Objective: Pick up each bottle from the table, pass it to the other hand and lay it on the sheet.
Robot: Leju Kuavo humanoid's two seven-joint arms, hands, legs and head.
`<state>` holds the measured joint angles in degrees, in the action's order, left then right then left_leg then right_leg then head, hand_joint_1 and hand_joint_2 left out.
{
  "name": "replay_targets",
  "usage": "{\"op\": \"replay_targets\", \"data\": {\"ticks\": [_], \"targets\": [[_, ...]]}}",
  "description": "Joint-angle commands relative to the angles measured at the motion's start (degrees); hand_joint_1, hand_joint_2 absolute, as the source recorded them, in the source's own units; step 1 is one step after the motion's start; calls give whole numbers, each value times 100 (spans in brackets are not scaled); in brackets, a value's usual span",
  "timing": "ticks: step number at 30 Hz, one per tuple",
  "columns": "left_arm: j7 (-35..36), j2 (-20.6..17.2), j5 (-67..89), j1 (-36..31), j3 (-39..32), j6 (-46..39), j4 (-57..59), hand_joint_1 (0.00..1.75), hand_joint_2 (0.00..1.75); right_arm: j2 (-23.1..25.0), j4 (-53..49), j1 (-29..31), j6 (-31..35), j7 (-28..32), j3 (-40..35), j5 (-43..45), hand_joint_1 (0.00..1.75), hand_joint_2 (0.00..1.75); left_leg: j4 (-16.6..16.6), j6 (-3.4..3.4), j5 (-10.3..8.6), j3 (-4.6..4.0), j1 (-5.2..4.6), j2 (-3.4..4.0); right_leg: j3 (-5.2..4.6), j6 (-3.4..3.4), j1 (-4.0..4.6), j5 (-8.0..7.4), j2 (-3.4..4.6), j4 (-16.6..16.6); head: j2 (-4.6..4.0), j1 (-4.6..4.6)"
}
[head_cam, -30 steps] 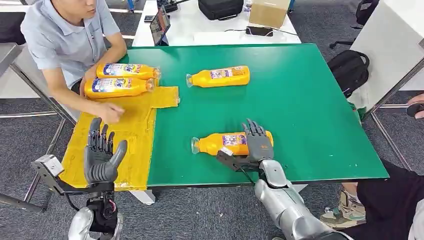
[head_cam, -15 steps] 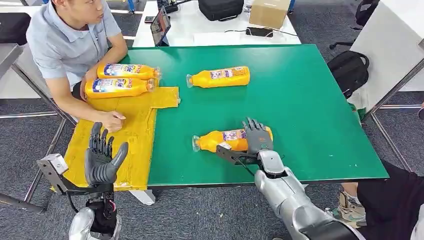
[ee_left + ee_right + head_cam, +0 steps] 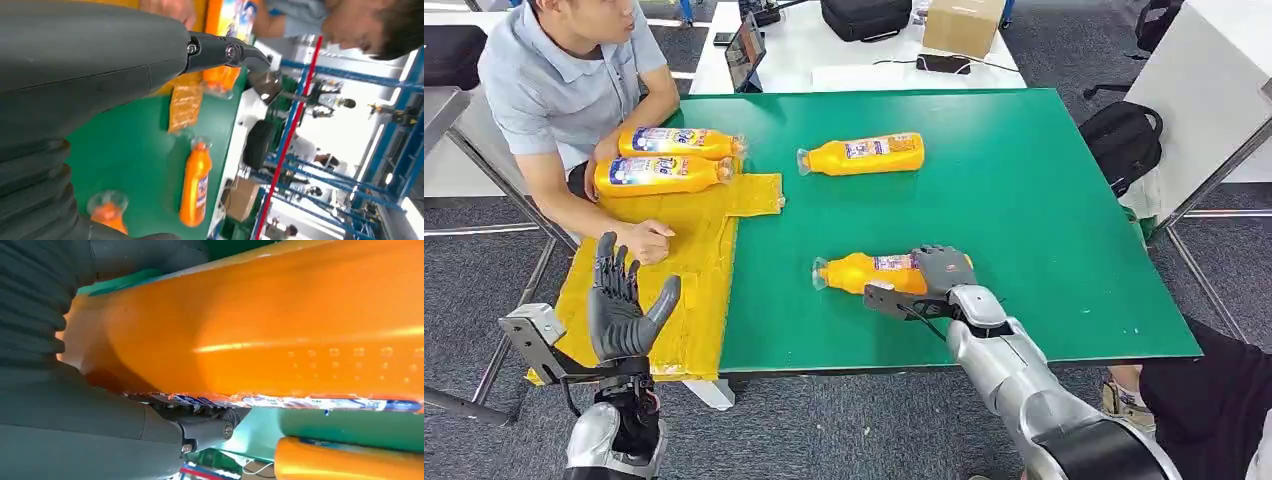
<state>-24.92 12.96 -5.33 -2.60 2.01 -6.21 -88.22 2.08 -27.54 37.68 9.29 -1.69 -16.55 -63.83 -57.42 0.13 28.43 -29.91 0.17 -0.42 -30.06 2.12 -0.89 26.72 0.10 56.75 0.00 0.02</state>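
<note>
While the right hand curls around the near bottle, the left hand waits spread over the yellow sheet — next a lift, then handover.

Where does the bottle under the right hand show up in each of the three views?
Head view: the near bottle lies on the green table, right hand over its base.
Left wrist view: cap end.
Right wrist view: orange body.
Shared landmark: far bottle.

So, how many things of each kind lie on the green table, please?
Orange bottles: 4 (one under the right hand, one farther back, two by the person)
Yellow sheet: 1
Total: 5
</note>
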Motion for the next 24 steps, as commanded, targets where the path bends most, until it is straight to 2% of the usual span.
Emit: {"op": "replay_targets", "data": {"ticks": [1,6,7,8,9,11,15,17,20,21,22,24], "targets": [[-48,-128,44,-272,-22,-32,506,0,175,-96,305,-76,-13,388,141,409,175,175,1,-1,-5,1,1,-5,4,-5,2,-3,-10,-3,0,0],[-55,-125,29,-277,-29,-28,514,0,175,-100,277,-82,65,466,112,427,175,175,2,-3,-10,-1,4,-2,1,-9,5,-8,-14,-6,0,0],[-67,-125,-28,-296,-26,6,559,0,175,-71,193,-121,59,875,208,751,175,175,1,-2,-7,3,3,1,4,-7,4,-6,-10,-4,0,0],[-89,-132,-97,-365,10,66,685,0,175,-44,-19,-217,46,1557,377,1268,175,175,3,-3,-14,-6,7,-1,-4,-11,8,-13,-13,-8,0,0],[-117,-128,-132,-403,39,71,752,0,175,-29,-191,-297,173,1883,416,1499,175,175,3,-2,-9,2,4,-1,4,-8,5,-8,-12,-7,0,0],[-264,-113,-54,-348,288,37,755,0,175,148,-1219,-794,950,2790,630,2161,175,175,3,-3,-13,-4,7,-3,0,-10,9,-12,-15,-10,0,0],[-654,-122,1376,168,1052,-948,398,0,175,423,-3817,-2156,1057,3350,621,3466,175,175,1,-5,-2,-9,8,1,-7,-12,10,-2,-10,-5,0,0],[-752,-173,1974,240,1396,-1333,470,0,175,510,-4616,-2549,1233,3517,517,3807,175,175,3,-5,3,-12,9,-13,-3,-12,11,4,-15,-7,0,0],[-757,-185,1981,206,1408,-1358,522,0,175,481,-4651,-2542,1240,3468,484,3826,175,175,-7,-2,5,-28,6,-14,-20,-8,7,5,-16,4,0,-2],[-766,-229,2113,179,1438,-1425,547,0,175,513,-4637,-2528,1302,3605,538,3975,175,175,-3,0,0,-42,3,-12,-34,-5,4,1,-14,3,0,0],[-740,-259,2408,177,1567,-1477,618,0,175,629,-4792,-2629,1470,3988,658,4277,175,175,-9,0,-1,-54,5,-13,-43,-8,7,-2,-16,5,0,0],[-741,-249,2494,217,1748,-1409,761,0,175,728,-5114,-2792,1576,4165,678,4521,175,175,-6,0,-4,-60,3,-9,-52,-9,4,-4,-12,6,0,2]]}}
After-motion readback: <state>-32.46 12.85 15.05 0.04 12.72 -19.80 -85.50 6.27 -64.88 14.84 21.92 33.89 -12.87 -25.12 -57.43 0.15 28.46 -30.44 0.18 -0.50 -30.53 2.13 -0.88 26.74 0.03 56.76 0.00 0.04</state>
